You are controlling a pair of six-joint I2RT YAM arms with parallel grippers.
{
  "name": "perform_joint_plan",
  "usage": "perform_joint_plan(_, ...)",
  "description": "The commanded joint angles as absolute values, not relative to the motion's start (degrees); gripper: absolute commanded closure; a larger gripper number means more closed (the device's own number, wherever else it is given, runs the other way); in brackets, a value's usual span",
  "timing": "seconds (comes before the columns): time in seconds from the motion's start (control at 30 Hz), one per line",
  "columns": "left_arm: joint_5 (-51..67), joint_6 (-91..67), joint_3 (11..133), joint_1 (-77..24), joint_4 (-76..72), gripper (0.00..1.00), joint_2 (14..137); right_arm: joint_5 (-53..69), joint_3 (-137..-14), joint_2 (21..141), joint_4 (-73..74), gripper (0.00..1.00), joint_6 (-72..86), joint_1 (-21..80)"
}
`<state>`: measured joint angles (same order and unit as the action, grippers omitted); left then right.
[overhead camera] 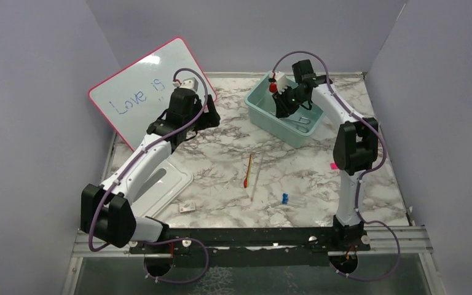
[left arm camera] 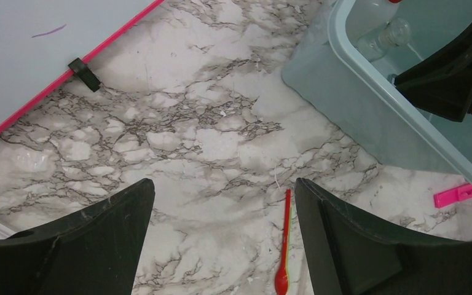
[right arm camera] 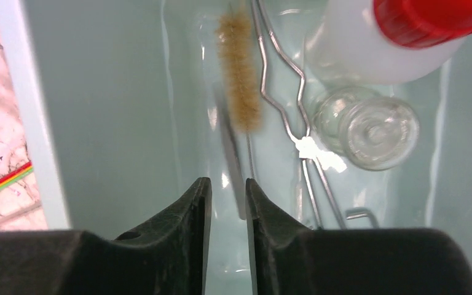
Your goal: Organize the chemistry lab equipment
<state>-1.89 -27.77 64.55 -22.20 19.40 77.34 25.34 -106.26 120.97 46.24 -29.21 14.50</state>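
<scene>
nearest on the marble table [overhead camera: 227,141], well apart: a small white piece [overhead camera: 186,208] and a small blue piece [overhead camera: 285,198]. just beyond, close side by side at mid-table: thin red stick [overhead camera: 247,171] and clear rod [overhead camera: 257,178], both outside the bin. to their right, a small pink bit [overhead camera: 333,166]. further back on the left, left gripper [left arm camera: 223,184] hanging over bare marble near the whiteboard [overhead camera: 147,86], fingers [left arm camera: 98,239] spread wide, holding nothing. further back on the right, right gripper [right arm camera: 227,184] down inside the teal bin [overhead camera: 267,120], fingers [right arm camera: 184,227] parted by a narrow gap, closed on nothing that can be made out. on the bin floor past those tips: brown-bristle brush [right arm camera: 241,74], bent metal forceps [right arm camera: 283,92], a small clear glass vessel [right arm camera: 369,126], and the clear squeeze bottle [right arm camera: 356,55] with red nozzle cap [right arm camera: 430,18].
</scene>
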Motion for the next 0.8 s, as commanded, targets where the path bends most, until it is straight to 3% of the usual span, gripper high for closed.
perform_joint_plan(0.0, -0.1, -28.1, 66.6, -22.3, 17.9, 0.13, 77.5, 27.6, -109.6, 118.9, 47.2, 0.65, -27.2, 14.2)
perform_joint_plan(0.07, 1.8, -28.2, 66.2, -22.3, 17.5, 0.13, 77.5, 28.4, -110.0, 117.4, 47.1, 0.61, -25.9, 14.2)
perform_joint_plan(0.37, 4.6, -29.2, 61.9, -22.6, 14.4, 0.17, 75.5, 26.9, -106.2, 105.5, 38.7, 0.59, -11.5, 14.2)
perform_joint_plan(0.5, 4.7, -29.7, 59.4, -22.9, 12.8, 0.18, 73.3, 29.1, -96.1, 96.3, 29.6, 0.59, 2.1, 16.2)
perform_joint_plan(0.77, -0.9, -27.3, 56.0, -22.9, 13.4, 0.18, 66.5, 7.6, -80.0, 83.1, 24.7, 0.57, 16.9, 34.0)
